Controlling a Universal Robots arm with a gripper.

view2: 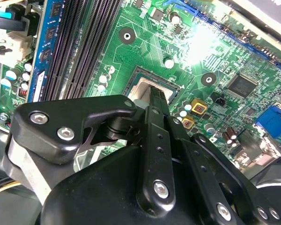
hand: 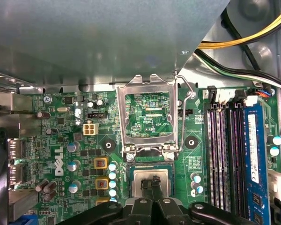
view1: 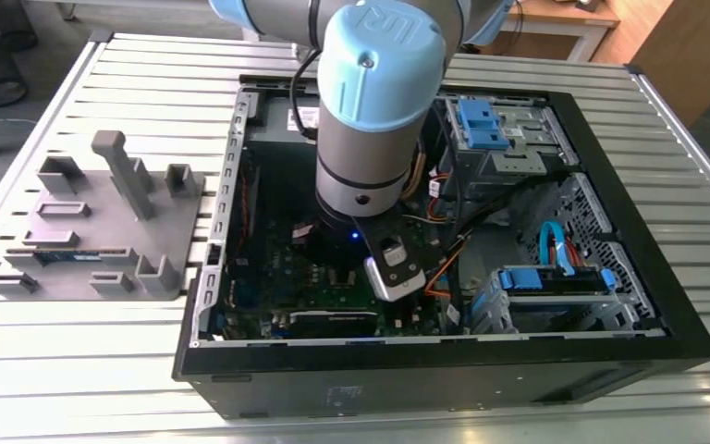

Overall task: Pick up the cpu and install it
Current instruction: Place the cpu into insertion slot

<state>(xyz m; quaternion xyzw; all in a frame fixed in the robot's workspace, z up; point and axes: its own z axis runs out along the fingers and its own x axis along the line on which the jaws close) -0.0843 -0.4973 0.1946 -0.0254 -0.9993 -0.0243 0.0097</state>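
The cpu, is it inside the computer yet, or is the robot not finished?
Nearly. Done: the shiny cpu looks to be lying in its socket on the green motherboard. In hand: the gripper, pinched shut, sits right over the chip. Left: the metal clamp frame beside the socket stands flipped open, not yet shut down over the cpu.

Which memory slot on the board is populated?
The one farthest from the socket: it holds a blue memory stick. The black slots between it and the socket are empty.
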